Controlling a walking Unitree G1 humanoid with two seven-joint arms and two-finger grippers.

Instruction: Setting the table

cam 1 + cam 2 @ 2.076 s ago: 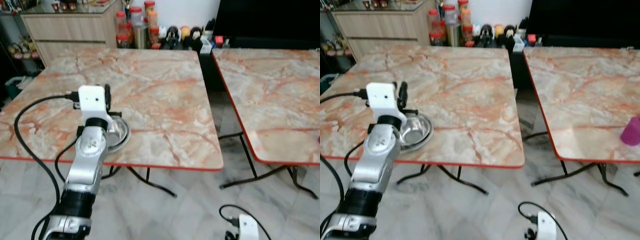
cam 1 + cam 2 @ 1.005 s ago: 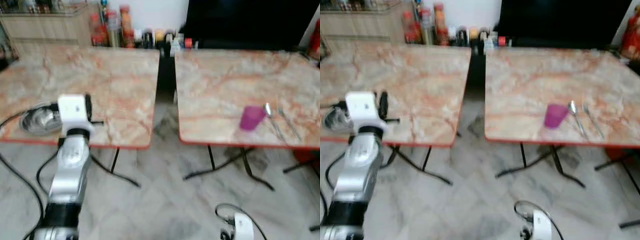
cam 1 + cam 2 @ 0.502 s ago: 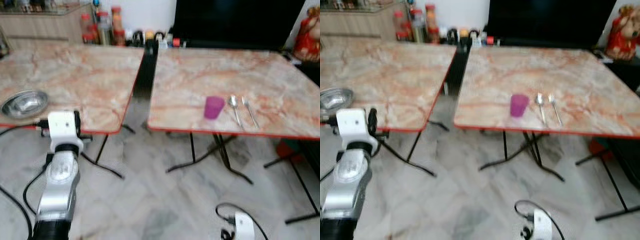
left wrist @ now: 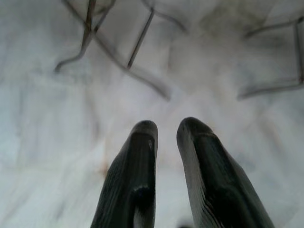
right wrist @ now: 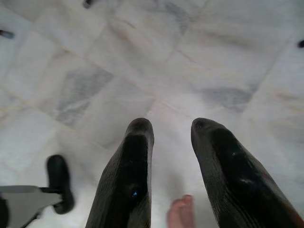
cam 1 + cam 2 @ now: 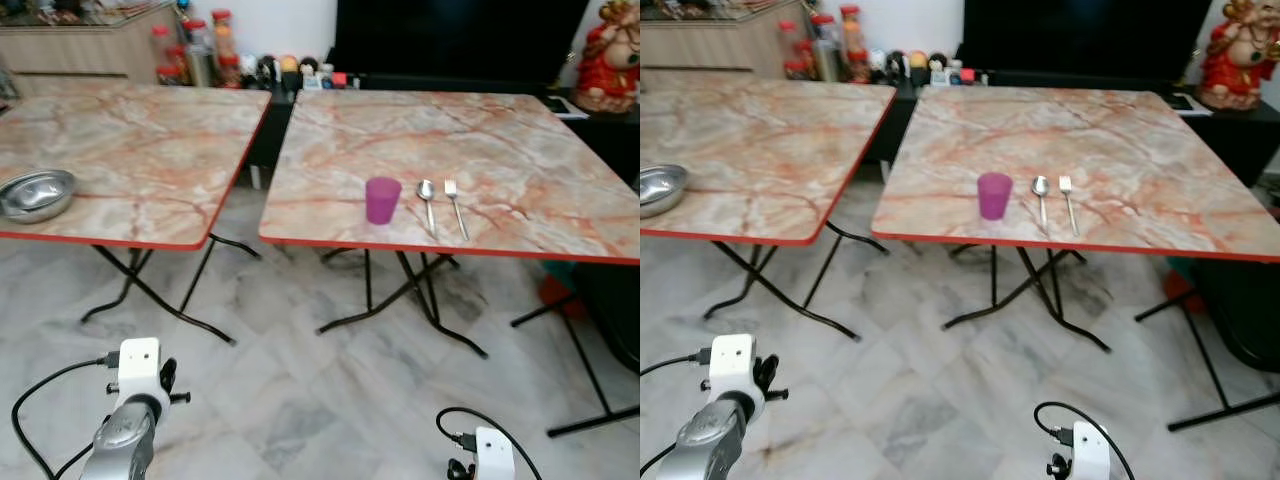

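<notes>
Left eye view: cup (image 6: 382,200) beside spoon (image 6: 427,203), fork (image 6: 456,207).

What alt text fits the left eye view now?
Two marble-top tables stand side by side on a tiled floor: the left table holds a bowl, the right table a purple cup, spoon and fork. Both arms hang low.
</notes>
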